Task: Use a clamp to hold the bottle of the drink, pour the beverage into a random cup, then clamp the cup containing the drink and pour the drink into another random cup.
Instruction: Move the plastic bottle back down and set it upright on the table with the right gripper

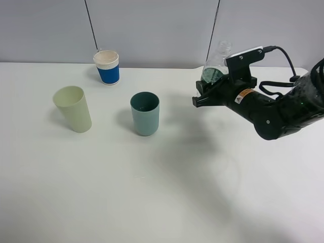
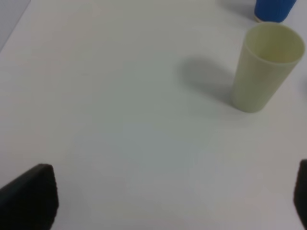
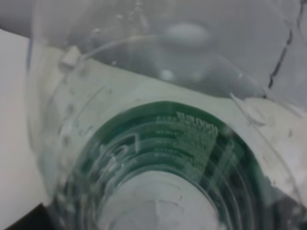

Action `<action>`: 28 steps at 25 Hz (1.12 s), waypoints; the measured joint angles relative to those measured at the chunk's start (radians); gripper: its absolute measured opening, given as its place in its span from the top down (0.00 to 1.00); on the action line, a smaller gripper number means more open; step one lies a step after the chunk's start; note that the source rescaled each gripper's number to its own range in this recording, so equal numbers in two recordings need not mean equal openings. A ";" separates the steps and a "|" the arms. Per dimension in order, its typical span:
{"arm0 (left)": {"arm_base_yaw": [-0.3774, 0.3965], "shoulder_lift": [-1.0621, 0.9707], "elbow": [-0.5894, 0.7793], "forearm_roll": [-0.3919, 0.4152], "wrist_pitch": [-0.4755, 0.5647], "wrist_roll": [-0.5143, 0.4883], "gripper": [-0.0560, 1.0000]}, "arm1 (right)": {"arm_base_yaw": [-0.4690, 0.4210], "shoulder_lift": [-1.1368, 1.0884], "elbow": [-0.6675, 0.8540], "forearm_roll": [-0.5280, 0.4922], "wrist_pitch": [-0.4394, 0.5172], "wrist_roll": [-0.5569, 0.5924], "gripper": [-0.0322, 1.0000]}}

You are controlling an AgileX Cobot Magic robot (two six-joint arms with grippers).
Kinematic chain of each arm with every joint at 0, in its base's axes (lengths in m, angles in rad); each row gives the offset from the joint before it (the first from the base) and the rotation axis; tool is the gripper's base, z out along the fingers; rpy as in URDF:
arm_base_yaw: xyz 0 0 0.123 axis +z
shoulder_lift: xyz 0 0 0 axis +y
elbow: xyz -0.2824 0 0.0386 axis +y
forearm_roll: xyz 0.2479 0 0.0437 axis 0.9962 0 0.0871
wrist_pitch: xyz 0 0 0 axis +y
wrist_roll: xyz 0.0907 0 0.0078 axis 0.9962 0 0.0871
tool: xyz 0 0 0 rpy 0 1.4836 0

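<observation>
My right clamp [image 1: 202, 96] is shut on the lower part of the clear, green-labelled bottle [image 1: 216, 62], holding it above the table at the back right, roughly upright with the neck leaning slightly away. The right wrist view is filled by the bottle [image 3: 158, 143]; droplets show inside, but I cannot make out the level of the drink. The teal cup [image 1: 145, 114] stands upright left of the clamp, apart from it, and its dark inside shows no clear liquid. My left gripper [image 2: 168, 196] is open over bare table and does not show in the exterior high view.
A pale yellow-green tumbler [image 1: 73, 109] [image 2: 266, 67] stands at the left. A blue-and-white paper cup [image 1: 107, 67] [image 2: 273, 9] sits behind it near the wall. The white table [image 1: 162, 192] reaches to the grey back wall.
</observation>
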 joint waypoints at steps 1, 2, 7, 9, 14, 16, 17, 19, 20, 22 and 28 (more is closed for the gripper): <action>0.000 0.000 0.000 0.000 0.000 0.000 0.00 | 0.000 0.013 0.002 0.000 -0.013 0.000 0.95; 0.000 0.000 0.000 0.000 0.000 0.000 0.00 | 0.000 0.025 0.002 0.001 -0.023 0.000 0.95; 0.000 0.000 0.000 0.000 0.000 0.000 0.00 | 0.000 0.081 0.002 0.008 -0.046 0.000 0.95; 0.000 0.000 0.000 0.000 0.000 0.000 0.00 | 0.000 0.099 0.002 0.008 -0.047 0.000 0.95; 0.000 0.000 0.000 0.000 0.000 0.000 0.00 | 0.000 0.131 0.002 0.008 -0.047 0.000 0.95; 0.000 0.000 0.000 0.000 0.000 0.000 0.00 | 0.000 0.131 0.002 0.008 -0.052 0.000 0.95; 0.000 0.000 0.000 0.000 0.000 0.000 0.00 | 0.000 0.131 0.002 0.008 -0.053 0.000 0.95; 0.000 0.000 0.000 0.000 0.000 0.000 0.00 | 0.000 0.131 0.002 0.008 -0.054 0.000 0.95; 0.000 0.000 0.000 0.000 0.000 0.000 0.00 | 0.000 0.131 0.002 0.008 -0.055 0.000 0.95; 0.000 0.000 0.000 0.000 0.000 0.000 0.00 | 0.000 0.131 0.002 0.008 -0.060 0.000 0.77; 0.000 0.000 0.000 0.000 0.000 0.000 0.00 | 0.000 0.130 0.002 0.008 -0.096 0.000 0.08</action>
